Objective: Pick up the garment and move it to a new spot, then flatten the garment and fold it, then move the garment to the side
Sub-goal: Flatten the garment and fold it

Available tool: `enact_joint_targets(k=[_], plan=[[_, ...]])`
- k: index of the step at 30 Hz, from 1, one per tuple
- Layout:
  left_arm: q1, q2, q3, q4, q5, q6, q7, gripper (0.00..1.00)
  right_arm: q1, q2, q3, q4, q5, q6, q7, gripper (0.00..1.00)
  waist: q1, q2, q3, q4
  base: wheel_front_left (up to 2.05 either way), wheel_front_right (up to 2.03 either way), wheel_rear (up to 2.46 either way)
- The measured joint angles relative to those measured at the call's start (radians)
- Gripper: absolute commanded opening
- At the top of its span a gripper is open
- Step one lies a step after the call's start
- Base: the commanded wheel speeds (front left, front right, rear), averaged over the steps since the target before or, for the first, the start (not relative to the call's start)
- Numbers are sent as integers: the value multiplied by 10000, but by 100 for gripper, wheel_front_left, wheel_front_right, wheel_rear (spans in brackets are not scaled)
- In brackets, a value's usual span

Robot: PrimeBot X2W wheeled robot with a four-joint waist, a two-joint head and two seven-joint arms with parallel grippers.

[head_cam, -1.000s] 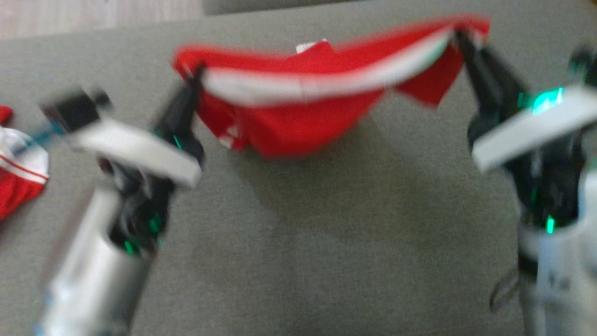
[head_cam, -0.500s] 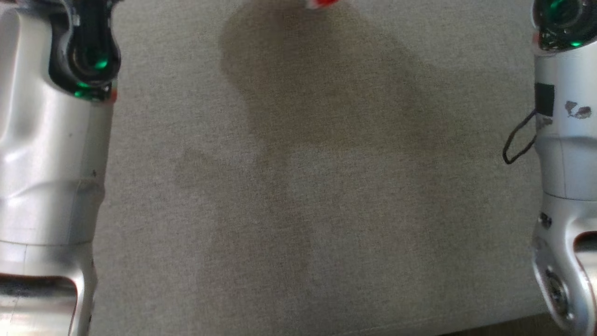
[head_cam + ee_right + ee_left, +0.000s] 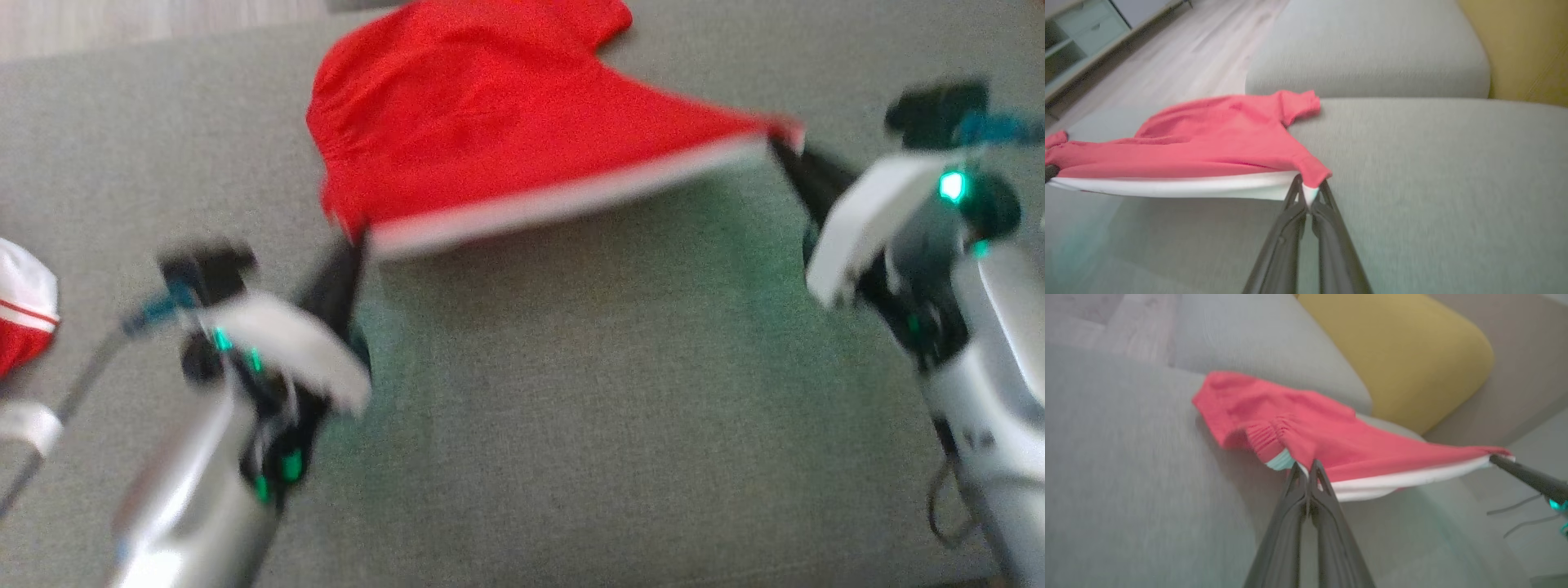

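Left tool (image 3: 359,238) and right tool (image 3: 777,147) stretch garment (image 3: 490,122) between.

Left of the left hand (image 3: 357,245), a red-and-white cloth (image 3: 24,314) is cut off at the edge; the tips of the right hand (image 3: 780,147) blur into the hem of the garment (image 3: 490,139).

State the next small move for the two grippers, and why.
Probably lower both together and lay the white hem down. The left gripper and right gripper are each shut on a hem corner of the red garment, stretched taut; its far part lies on the grey cushion.
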Motion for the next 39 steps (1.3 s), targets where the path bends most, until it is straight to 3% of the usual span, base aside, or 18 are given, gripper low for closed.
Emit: enact_joint_targets(k=[4, 8, 15, 21, 27, 34, 38, 39], plan=[[1670, 466, -376, -1127, -148, 454, 857, 0, 1478, -334, -405, -1267, 117, 0, 1312, 0, -1, 0, -375, 50, 0, 0, 0], [3601, 1081, -660, -3306, -324, 1308, 1638, 0, 3871, -422, -1799, -3252, -4, 0, 2995, 0, -2, 0, -726, 235, 0, 0, 0], [6156, 2209, -740, -7047, -732, 2940, 2809, 0, 7825, 903, -4326, -7150, -926, 2, 5935, 0, -1, 1, -835, 719, 0, 0, 0], [6876, 2318, -738, -8652, -1304, 3661, 3287, 0, 8386, 1613, -5219, -9267, -1624, 2, 6920, 0, 0, 1, -645, 908, 0, 0, 0], [5945, 1616, -355, -7969, -1386, 3770, 2849, 0, 6280, 909, -4376, -8332, -1714, 2, 6915, 0, 3, 1, -323, 1001, 0, 0, 0], [3432, 412, 109, -5892, -1482, 3676, 2426, 0, 2104, 261, -3045, -5519, -1381, 2, 6008, 0, 5, 1, 221, 1387, 0, 0, 0], [2386, -125, 134, -4567, -1484, 3528, 2278, 0, 498, 221, -2485, -3651, -1212, 0, 5428, 0, 5, 0, 534, 1749, 0, 0, 0], [2386, -125, 134, -4567, -1484, 3528, 2278, 0, 498, 221, -2485, -3651, -1212, 0, 5428, 0, 5, 0, 534, 1749, 0, 0, 0]])
